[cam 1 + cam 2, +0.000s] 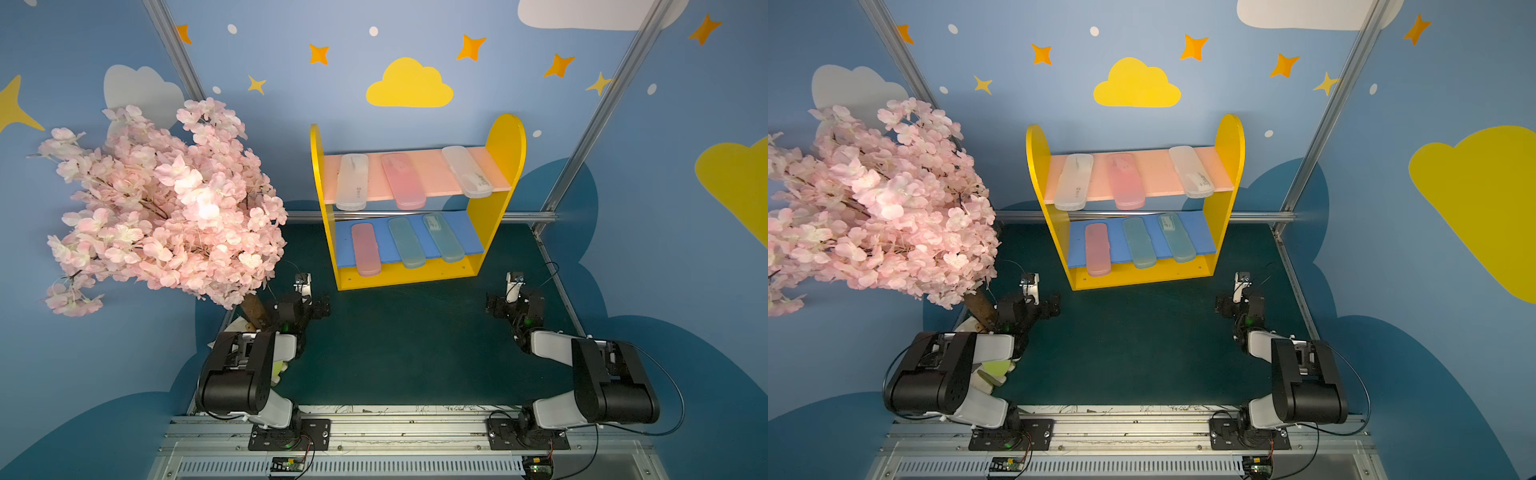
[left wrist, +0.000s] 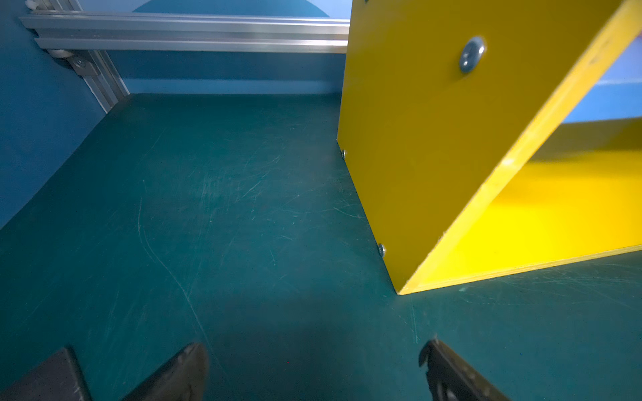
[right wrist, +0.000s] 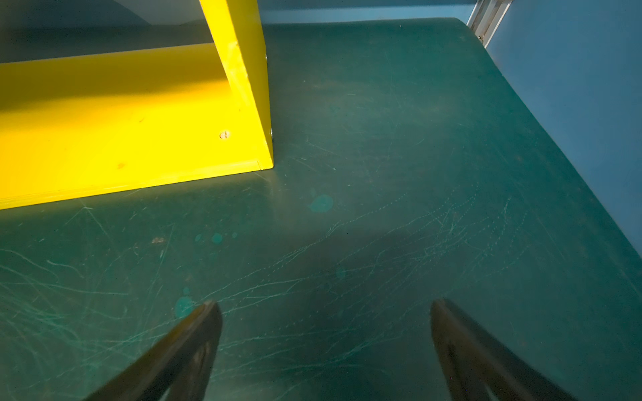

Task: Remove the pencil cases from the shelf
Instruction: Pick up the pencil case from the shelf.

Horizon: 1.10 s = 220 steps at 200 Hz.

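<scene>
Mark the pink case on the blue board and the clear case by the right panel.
Lower pink case (image 1: 365, 249): in a top view, middle of its lid.
Right clear case (image 1: 467, 171): in a top view, middle of its lid.

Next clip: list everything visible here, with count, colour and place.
table: one, dark green; centre.
shelf: one, yellow, pink upper board, blue lower board; back of table.
clear pencil cases: two, frosted; upper board, both ends.
pink pencil cases: two; upper board middle, lower board left end.
teal pencil cases: two, pale; lower board, middle and right.
blossom tree: one, pink; left of table.
left gripper: one, black, open, empty; over table.
right gripper: one, black, open, empty; over table.
</scene>
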Motion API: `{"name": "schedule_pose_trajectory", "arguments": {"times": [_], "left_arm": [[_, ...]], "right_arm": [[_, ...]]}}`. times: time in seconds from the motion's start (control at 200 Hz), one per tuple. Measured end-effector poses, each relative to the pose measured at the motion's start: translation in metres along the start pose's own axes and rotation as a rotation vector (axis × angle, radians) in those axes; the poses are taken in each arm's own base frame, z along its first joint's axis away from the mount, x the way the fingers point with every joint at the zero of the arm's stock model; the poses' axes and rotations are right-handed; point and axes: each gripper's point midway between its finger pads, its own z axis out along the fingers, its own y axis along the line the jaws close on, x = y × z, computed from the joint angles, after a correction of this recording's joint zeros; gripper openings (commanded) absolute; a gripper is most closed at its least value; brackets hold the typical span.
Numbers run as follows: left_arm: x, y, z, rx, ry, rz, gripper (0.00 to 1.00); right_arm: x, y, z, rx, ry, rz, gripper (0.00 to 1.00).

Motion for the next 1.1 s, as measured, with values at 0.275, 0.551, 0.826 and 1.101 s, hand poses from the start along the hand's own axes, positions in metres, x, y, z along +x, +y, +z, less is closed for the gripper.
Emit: {"name": "schedule_pose_trajectory", "arguments": {"times": [0.275,0.551,0.826,1.101], "left_arm": [[-0.049,0.005,-0.016,-0.035,-0.018,-0.036,1.00],[-0.101,0.006,-0.068,-0.041,-0.101,-0.321,1.00],[-0.111,-0.025,-0.122,0.137,-0.110,-0.461,1.00],[-0.109,-0.074,-0.155,0.375,-0.041,-0.544,1.00]], "right_arm": [[-0.043,-0.013,-0.007,0.076,0.034,0.059,0.99],[-0.105,-0.006,-0.054,0.026,0.021,0.167,0.99],[-0.101,0.034,-0.093,-0.206,0.065,0.222,0.99],[-0.102,0.080,-0.129,-0.427,0.077,0.240,0.99]]}}
